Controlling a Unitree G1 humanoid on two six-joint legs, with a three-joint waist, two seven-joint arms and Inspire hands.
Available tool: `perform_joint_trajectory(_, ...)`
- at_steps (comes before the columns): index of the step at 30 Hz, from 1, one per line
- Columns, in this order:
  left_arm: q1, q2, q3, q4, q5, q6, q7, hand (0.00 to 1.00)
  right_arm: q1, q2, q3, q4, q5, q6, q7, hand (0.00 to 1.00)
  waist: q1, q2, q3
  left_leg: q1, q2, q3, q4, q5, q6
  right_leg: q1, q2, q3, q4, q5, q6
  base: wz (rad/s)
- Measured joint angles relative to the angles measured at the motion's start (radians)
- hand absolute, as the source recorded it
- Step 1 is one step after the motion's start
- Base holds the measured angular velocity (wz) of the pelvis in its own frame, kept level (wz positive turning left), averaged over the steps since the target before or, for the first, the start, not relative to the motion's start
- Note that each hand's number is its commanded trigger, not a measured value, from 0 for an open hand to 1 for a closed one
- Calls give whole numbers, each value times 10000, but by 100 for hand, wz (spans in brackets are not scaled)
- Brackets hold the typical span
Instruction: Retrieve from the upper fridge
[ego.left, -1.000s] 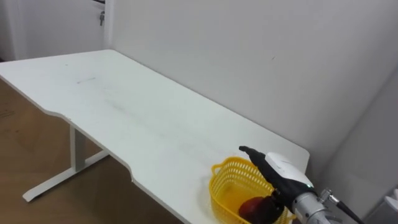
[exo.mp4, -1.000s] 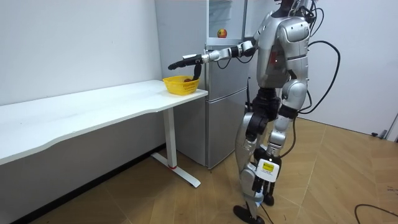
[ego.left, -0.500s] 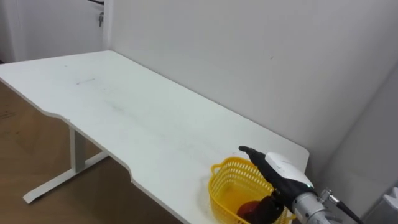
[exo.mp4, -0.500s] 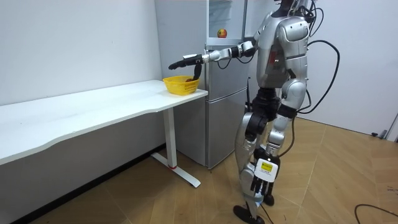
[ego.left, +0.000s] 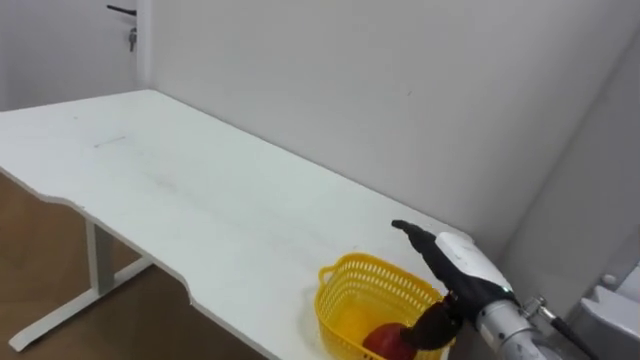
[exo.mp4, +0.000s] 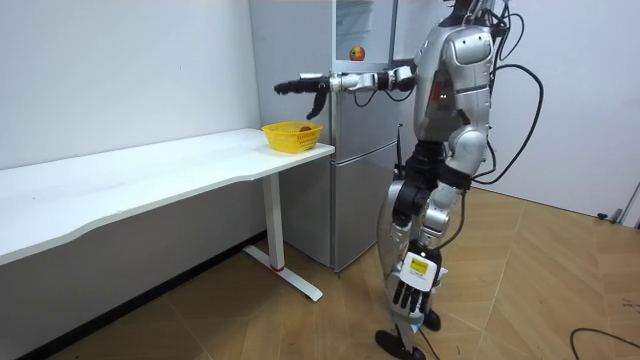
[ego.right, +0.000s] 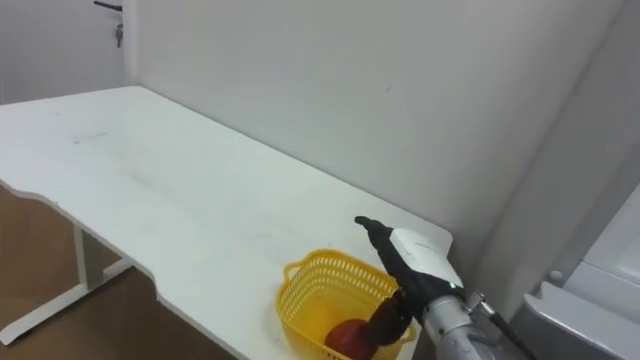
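Robot stood at the table's (ego.left: 190, 195) end beside the fridge (exo.mp4: 365, 160), right arm stretched out level over the yellow basket (ego.left: 335, 312). The basket sat at 5 o'clock in the left eye view, on the table corner nearest the fridge. A red fruit (ego.left: 384, 341), round and likely an apple, lay inside on the basket floor, against the wall nearest the robot. The right hand (ego.left: 452, 262) was open and empty. Its fingers were straight and pointed toward 10 o'clock across the basket, and the thumb (ego.left: 432, 322) hung down toward the fruit. I could not tell from the eye views whether the thumb tip touched the fruit. The room view settled the height: the hand was well above the rim, at 12 o'clock from the basket, with clear air between. The key relation was that the fruit lay at 7 o'clock from the palm, below and slightly back toward the wrist, with the basket wall around it. The fruit was round, so it had no long axis to line up with. The hand's own long axis ran from 4 to 10 o'clock. The right hand was by far the nearer. The left hand (exo.mp4: 406, 296) hung low by the legs, and I could not tell its state. Judged that the fruit was already delivered, and that any withdrawal would need to lift the thumb clear of the rim first.
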Motion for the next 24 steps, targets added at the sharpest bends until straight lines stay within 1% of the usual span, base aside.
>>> perform_joint_trajectory(2, 30, -29, -9, 93, 14, 0, 20, 0, 3, 4, -122, -596, 56, -16, -251, 0, -106, 72, -31, 78, 14, 106, -24, 0, 0, 17, 18, 189, 8, 0, 0, -15)
perform_joint_trajectory(3, 49, -85, -9, 138, 20, -9, 36, 0, 8, 7, -218, -973, 22, -139, -394, 0, -140, 143, -33, 138, 34, 228, -62, 0, 0, 44, 26, 238, 5, 1, -3, -20)
perform_joint_trajectory(4, 60, -138, -12, 145, 103, -26, 37, 0, 27, 8, -369, -1346, 31, -260, -544, 0, -208, 205, -19, 169, 31, 247, -63, -1, 2, 69, 22, 246, 5, 3, -4, -14)
perform_joint_trajectory(5, 55, -149, -8, 146, 133, -45, 39, 0, 33, 7, -440, -1526, 26, -276, -611, 0, -269, 224, -22, 166, 31, 253, -60, -1, 3, 66, 19, 248, 9, 3, -4, -4)
perform_joint_trajectory(6, 32, -150, 11, 149, 122, -122, 42, 0, 51, 7, -565, -2014, 22, -283, -749, 0, -425, 254, -37, 131, 42, 279, -54, -4, 5, -10, 19, 247, 21, 5, -7, -5)
perform_joint_trajectory(7, 9, -182, 64, 149, 122, -133, 46, 0, 141, 9, -789, -2657, 13, -346, -822, 0, -513, 312, -46, 127, 51, 321, -27, -4, 5, -46, 25, 275, 17, 12, -19, -8)
perform_joint_trajectory(8, 16, -216, 79, 149, 115, -134, 63, 0, 183, 9, -891, -2952, 14, -403, -888, 0, -570, 359, -47, 128, 53, 342, 3, -4, 5, -56, 26, 298, 16, 15, -24, -11)
perform_joint_trajectory(9, 51, -291, 72, 149, 103, -158, 126, 0, 267, 6, -1056, -3483, -7, -565, -1030, 0, -680, 501, -50, 150, 50, 387, 11, -3, 6, -41, 21, 354, 22, 15, -24, -16)
perform_joint_trajectory(10, 152, -379, 74, 151, 99, -234, 202, 0, 305, 9, -1199, -3898, -107, -736, -1207, 0, -774, 655, -50, 188, 61, 480, -15, -10, 18, -12, 25, 465, 23, 15, -24, -18)
perform_joint_trajectory(11, 196, -448, 80, 141, 102, -336, 255, 0, 335, 10, -1303, -4209, -246, -892, -1446, 0, -923, 794, -65, 206, 64, 525, -30, -16, 29, -11, 22, 486, 20, 15, -24, -15)
perform_joint_trajectory(12, 198, -479, 79, 136, 108, -356, 264, 0, 374, 13, -1358, -4384, -317, -925, -1556, 0, -985, 857, -80, 212, 69, 551, -36, -16, 30, -19, 21, 500, 24, 16, -24, -14)
perform_joint_trajectory(13, 200, -528, 79, 146, 100, -426, 317, 0, 558, 43, -1521, -4807, -313, -983, -1707, 0, -1088, 959, -118, 282, 89, 656, -85, -17, 29, -30, 33, 594, 25, 16, -23, -25)
perform_joint_trajectory(14, 256, -560, 78, 166, 100, -543, 395, 0, 753, 85, -1640, -5236, -233, -1005, -1833, 0, -1130, 1079, -115, 381, 129, 808, -182, -17, 29, -21, 63, 751, 37, 16, -24, -31)
perform_joint_trajectory(15, 265, -567, 78, 175, 99, -572, 423, 0, 844, 90, -1662, -5405, -210, -1068, -1948, 0, -1166, 1132, -137, 392, 138, 850, -204, -17, 29, -25, 69, 780, 34, 16, -24, -26)
perform_joint_trajectory(16, 333, -580, 74, 317, 90, -616, 492, 0, 1062, 87, -1729, -5694, -130, -1258, -2196, 0, -1309, 1237, -175, 486, 147, 892, -264, -15, 28, -1, 75, 826, 39, 16, -23, -23)
perform_joint_trajectory(17, 312, -621, 65, 508, 73, -698, 619, 0, 1338, 96, -1864, -5909, -148, -1431, -2407, 0, -1462, 1354, -168, 639, 168, 1020, -318, -15, 29, 71, 93, 1005, 53, 16, -24, -22)
perform_joint_trajectory(18, 341, -650, 43, 518, 68, -709, 664, 0, 1459, 113, -1945, -6001, -151, -1499, -2482, 0, -1534, 1417, -141, 722, 181, 1128, -326, -16, 30, 132, 98, 1080, 50, 16, -24, -31)
perform_joint_trajectory(19, 365, -713, 4, 502, -22, -760, 736, 0, 1752, 259, -2173, -6265, -154, -1584, -2617, 0, -1687, 1526, -150, 829, 198, 1292, -371, -24, 39, 149, 112, 1250, 51, 15, -23, -27)
perform_joint_trajectory(20, 402, -755, 9, 499, -89, -785, 786, 0, 1930, 368, -2329, -6429, -161, -1650, -2702, 0, -1745, 1576, -152, 862, 206, 1361, -416, -26, 42, 136, 120, 1321, 57, 15, -23, -35)
perform_joint_trajectory(21, 430, -830, 6, 499, -99, -816, 828, 0, 2264, 539, -2673, -6738, -195, -1796, -2960, 0, -1877, 1634, -144, 901, 215, 1489, -498, -30, 48, 91, 131, 1383, 62, 15, -23, -36)
perform_joint_trajectory(22, 557, -887, 9, 500, -104, -907, 854, 0, 2538, 601, -2943, -6890, -113, -1963, -3252, 0, -2014, 1698, -158, 904, 232, 1639, -539, -30, 49, 7, 148, 1524, 103, 16, -24, -42)
perform_joint_trajectory(23, 585, -928, 2, 506, -104, -999, 893, 0, 2823, 663, -3220, -7061, -96, -2027, -3421, 0, -2198, 1700, -185, 904, 262, 1774, -548, -39, 59, -80, 174, 1656, 192, 16, -24, -32)
perform_joint_trajectory(24, 591, -937, 2, 520, -104, -1024, 904, 0, 2930, 682, -3310, -7139, -80, -2037, -3520, 0, -2292, 1705, -184, 903, 277, 1816, -555, -42, 60, -93, 184, 1710, 191, 17, -26, -30)
